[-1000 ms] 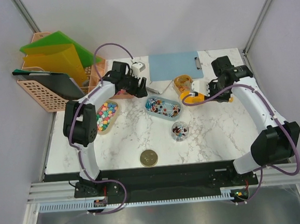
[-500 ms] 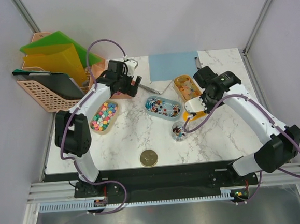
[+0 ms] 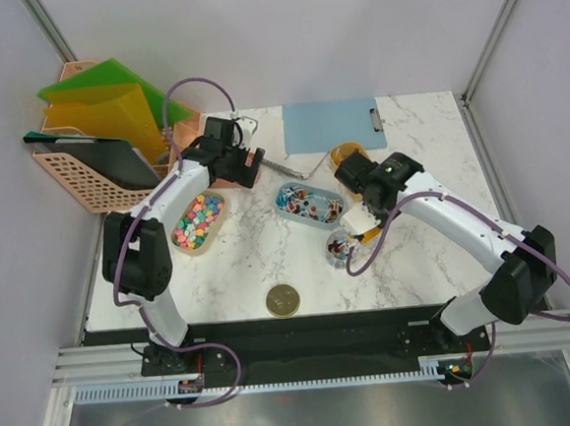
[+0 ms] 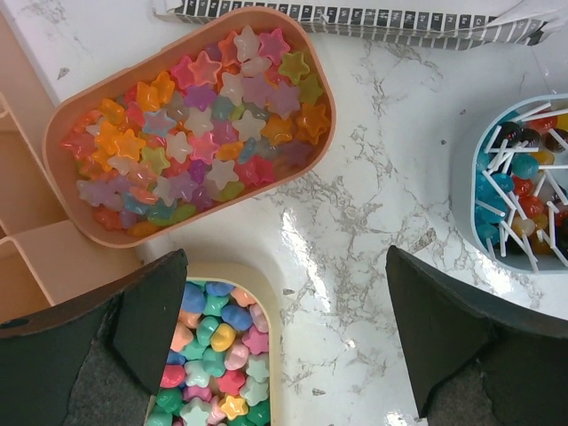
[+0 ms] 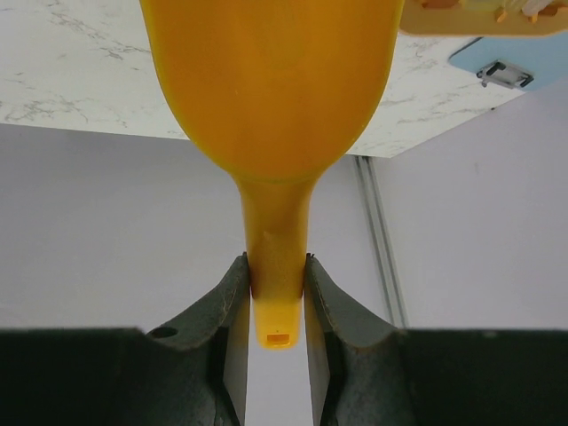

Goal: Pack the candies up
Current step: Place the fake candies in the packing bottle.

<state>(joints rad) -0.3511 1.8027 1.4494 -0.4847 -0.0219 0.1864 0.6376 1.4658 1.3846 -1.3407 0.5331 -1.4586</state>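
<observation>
My left gripper (image 4: 288, 328) is open and hangs over bare marble between three trays of candies. A pink tray of star candies (image 4: 195, 124) lies ahead of it. A cream tray of pastel candies (image 4: 217, 355) reaches under its left finger (image 4: 146, 324). A pale blue tray of wrapped pieces on sticks (image 4: 524, 186) is at the right. From above, the left gripper (image 3: 243, 164) covers the pink tray. My right gripper (image 5: 277, 275) is shut on the handle of the orange scoop (image 5: 266, 80). It hovers just above a small clear jar (image 3: 338, 249) holding a few candies.
A round gold lid (image 3: 283, 299) lies near the front edge. An orange tray (image 3: 346, 155) sits behind the right arm, with a blue clipboard (image 3: 329, 126) at the back. A pink basket of folders (image 3: 93, 154) stands at the far left. A black-and-white striped strip (image 4: 355, 13) lies beyond the pink tray.
My right arm swung left and nearer with the scoop, from the orange tray to above the jar. My left gripper opened wide and shifted slightly left.
</observation>
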